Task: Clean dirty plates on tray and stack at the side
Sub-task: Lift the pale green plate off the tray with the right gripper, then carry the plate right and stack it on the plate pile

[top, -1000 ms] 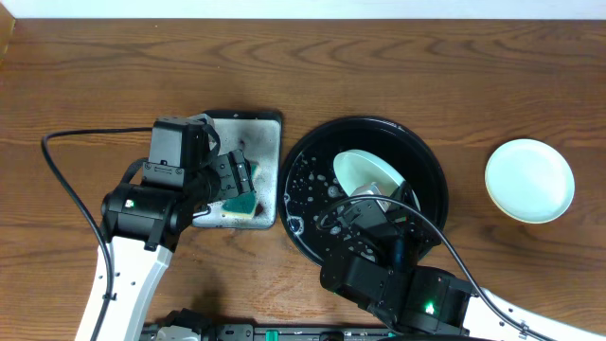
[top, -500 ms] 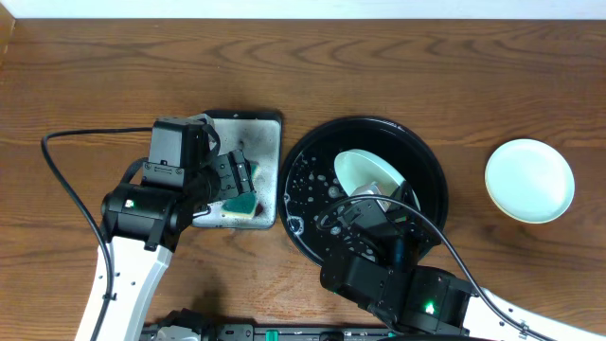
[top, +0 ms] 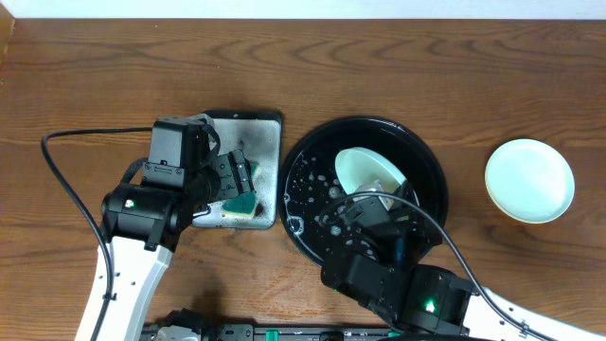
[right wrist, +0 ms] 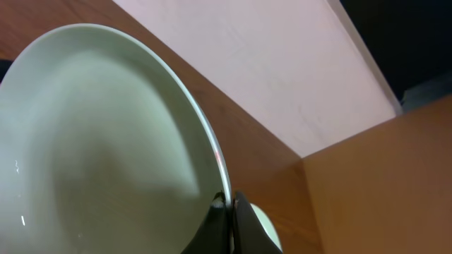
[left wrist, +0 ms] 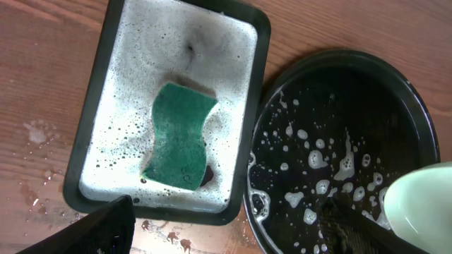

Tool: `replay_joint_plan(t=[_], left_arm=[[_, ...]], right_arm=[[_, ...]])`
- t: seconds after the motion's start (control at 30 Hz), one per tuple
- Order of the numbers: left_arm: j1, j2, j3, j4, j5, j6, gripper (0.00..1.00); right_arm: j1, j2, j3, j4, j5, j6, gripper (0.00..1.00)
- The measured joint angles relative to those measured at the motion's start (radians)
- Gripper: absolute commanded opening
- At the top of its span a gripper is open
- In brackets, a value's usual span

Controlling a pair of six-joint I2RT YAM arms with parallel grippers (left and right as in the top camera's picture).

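Plates first: your right fingers (right wrist: 247,229) are pinched tight on the rim of a pale mint round plate (top: 367,172). They're holding it tilted inside the outline of the large round glossy black tray (top: 295,194). Can't tell if its low edge touches the tray. The tray floor is wet, with soapy drops scattered all over.

Your left fingers (left wrist: 106,227) hang over the near end of the rectangular grey metal tray (left wrist: 99,120), which sits just left of the black one. Both fingers poke into the wrist view, and they are wide apart. They've got nothing in them: the green wavy-edged sponge (left wrist: 180,134) lies flat in the foam by itself.

Further out to your right, a second pale mint-blue round plate (top: 529,180) sits flat on the brown wooden table (top: 426,66), well apart from the black tray, and looks clean from overhead.
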Motion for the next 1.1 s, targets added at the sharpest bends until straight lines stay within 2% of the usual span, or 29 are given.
replay_joint_plan(t=[0.2, 0.43, 0.63, 0.9, 1.1], left_arm=[[0.0, 0.0, 0.0, 0.0, 0.0, 0.0, 0.84], [0.0, 0.0, 0.0, 0.0, 0.0, 0.0, 0.84], [0.0, 0.0, 0.0, 0.0, 0.0, 0.0, 0.84], [0.0, 0.0, 0.0, 0.0, 0.0, 0.0, 0.84], [0.0, 0.0, 0.0, 0.0, 0.0, 0.0, 0.84]], right_arm=[[-0.103, 0.0, 0.0, 0.0, -0.095, 0.079, 0.01], [-0.345, 0.0, 0.0, 0.0, -0.314, 0.193, 0.01], [-0.687, 0.0, 0.0, 0.006, -0.639, 0.251, 0.01], [-1.226, 0.002, 0.0, 0.107, -1.071, 0.265, 0.01], [-1.565, 0.063, 0.0, 0.188, -1.205, 0.28, 0.01]])
